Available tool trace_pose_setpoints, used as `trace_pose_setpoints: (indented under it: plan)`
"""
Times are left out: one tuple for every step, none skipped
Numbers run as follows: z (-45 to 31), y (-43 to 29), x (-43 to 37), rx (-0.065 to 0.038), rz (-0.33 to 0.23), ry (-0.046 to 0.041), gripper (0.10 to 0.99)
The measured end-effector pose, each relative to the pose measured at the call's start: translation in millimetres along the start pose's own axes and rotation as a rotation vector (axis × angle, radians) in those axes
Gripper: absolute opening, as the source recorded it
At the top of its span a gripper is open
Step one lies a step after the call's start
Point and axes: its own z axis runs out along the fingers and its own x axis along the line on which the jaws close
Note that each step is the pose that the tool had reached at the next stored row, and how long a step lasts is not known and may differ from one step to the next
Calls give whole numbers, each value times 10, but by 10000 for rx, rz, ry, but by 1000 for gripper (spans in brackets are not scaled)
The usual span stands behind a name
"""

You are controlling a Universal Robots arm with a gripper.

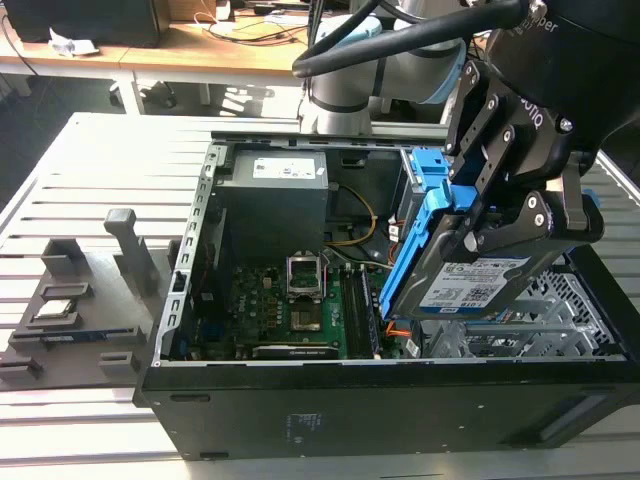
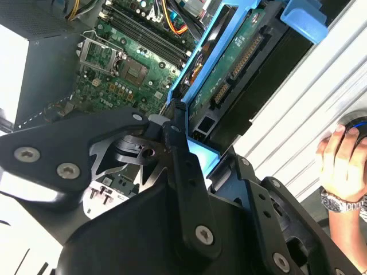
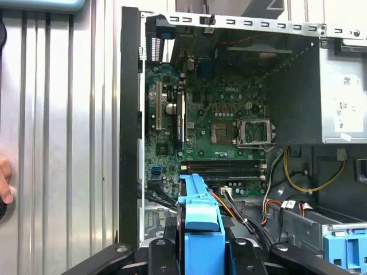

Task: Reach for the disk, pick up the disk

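Note:
The disk (image 1: 468,282), a silver drive with a white-and-blue label and bright blue side rails, hangs tilted above the drive cage at the exterior view's right end of the open computer case (image 1: 380,400). My gripper (image 1: 505,230) is shut on it, its black fingers clamping the blue rails. In the second wrist view the disk (image 2: 229,74) shows its green circuit-board underside between my fingers (image 2: 180,149). The first wrist view shows one blue rail of the disk (image 3: 200,229) end-on between my gripper's links.
The motherboard (image 1: 300,300) and grey power supply (image 1: 275,195) lie inside the case. Another blue bracket (image 1: 428,165) sits in the bay behind the disk. A grey foam tray (image 1: 70,310) with parts lies at the exterior view's left. A person's hand (image 2: 344,160) rests on the slatted table (image 1: 60,180).

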Motion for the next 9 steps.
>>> trace_pose_setpoints:
  plan:
    - [0,0,0,0,1,0,369]
    - [-1,-1,0,0,0,-1,369]
    - [-10,0,0,-1,0,3,369]
    - [-24,1,-2,0,0,0,369]
    - [-44,2,-4,0,-2,-2,369]
    - [-76,4,-8,0,-2,0,369]
    - [-100,6,-11,0,-2,-1,369]
    - [-141,9,-15,0,-3,-2,369]
    - [-182,12,-20,-1,-4,0,369]
